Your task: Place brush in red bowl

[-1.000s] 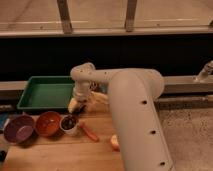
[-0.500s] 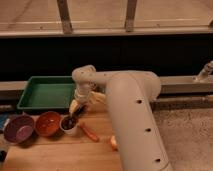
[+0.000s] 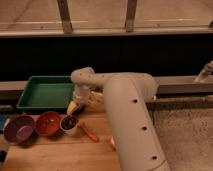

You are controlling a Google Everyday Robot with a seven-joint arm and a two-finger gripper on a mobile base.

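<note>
While the gripper hangs just behind the white cup, its grip cannot be told.
Red bowl sits between that cup and a purple bowl.

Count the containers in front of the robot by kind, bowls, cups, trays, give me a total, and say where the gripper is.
Bowls: 2, the purple bowl and the red bowl
Cups: 1, the white cup
Trays: 1, the green tray
Total: 4
The gripper is just behind the white cup.
</note>
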